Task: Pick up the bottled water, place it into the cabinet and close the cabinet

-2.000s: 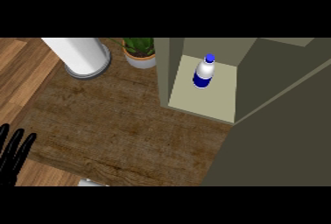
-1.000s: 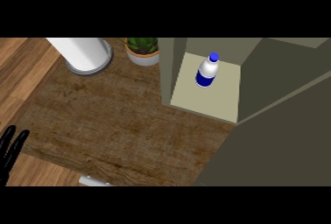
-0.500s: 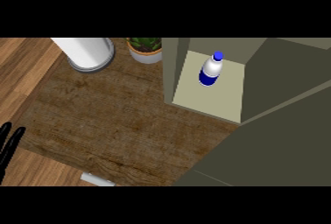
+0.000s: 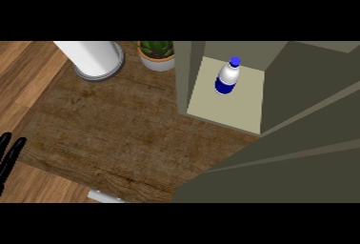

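Note:
The bottled water [image 4: 226, 77], white with a blue cap and blue band, stands upright inside the cabinet on its pale shelf floor [image 4: 228, 108], toward the back. The cabinet's grey-green door [image 4: 295, 162] fills the lower right of the head view, swung across in front of the opening. My left hand [image 4: 8, 155] shows only as straight black fingers at the left edge, resting and holding nothing. My right hand does not show.
A white cylinder on a grey base [image 4: 95, 59] stands at the back left. A potted green plant [image 4: 157, 53] sits beside the cabinet's left wall [image 4: 188, 71]. The dark wooden counter [image 4: 119, 133] spreads between them. A small pale object [image 4: 105, 196] peeks out at the lower edge.
The cabinet door has swung further across the lower right, covering more of the counter. The view has drifted so the bottle sits slightly further right. The left hand has slid further out of view.

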Robot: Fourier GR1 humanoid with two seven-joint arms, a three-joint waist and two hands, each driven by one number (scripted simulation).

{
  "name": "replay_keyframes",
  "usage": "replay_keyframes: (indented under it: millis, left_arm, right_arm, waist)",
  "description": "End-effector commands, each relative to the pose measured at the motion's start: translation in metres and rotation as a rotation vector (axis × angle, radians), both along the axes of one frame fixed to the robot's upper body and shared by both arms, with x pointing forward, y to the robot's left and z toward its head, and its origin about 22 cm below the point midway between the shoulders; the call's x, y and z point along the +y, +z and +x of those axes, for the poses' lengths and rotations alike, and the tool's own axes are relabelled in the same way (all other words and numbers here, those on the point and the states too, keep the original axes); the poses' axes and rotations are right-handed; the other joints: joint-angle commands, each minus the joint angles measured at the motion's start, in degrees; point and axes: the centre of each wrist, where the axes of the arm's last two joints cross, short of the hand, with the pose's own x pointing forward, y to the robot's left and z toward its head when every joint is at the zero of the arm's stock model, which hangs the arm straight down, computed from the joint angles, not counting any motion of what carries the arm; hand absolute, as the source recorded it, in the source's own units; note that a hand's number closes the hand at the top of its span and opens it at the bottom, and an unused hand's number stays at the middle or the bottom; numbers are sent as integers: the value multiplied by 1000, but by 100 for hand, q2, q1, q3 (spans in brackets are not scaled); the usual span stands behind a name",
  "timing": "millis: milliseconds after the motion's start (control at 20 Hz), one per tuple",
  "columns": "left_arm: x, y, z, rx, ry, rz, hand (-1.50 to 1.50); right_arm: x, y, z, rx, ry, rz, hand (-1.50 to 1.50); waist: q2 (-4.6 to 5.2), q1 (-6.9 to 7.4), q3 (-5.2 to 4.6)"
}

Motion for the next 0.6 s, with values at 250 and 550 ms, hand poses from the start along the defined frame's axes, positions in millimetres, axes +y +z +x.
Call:
replay_keyframes:
  millis: [250,550]
  left_arm:
    - [4,-6,-3,20,11,-25,-150]
    - [11,-4,-1,21,27,-8,-150]
  right_arm:
    - [42,0,54,62,-130,-105,150]
    - [79,11,94,109,-156,-113,150]
  waist:
    - [-78,-95,34]
    - [-97,-187,68]
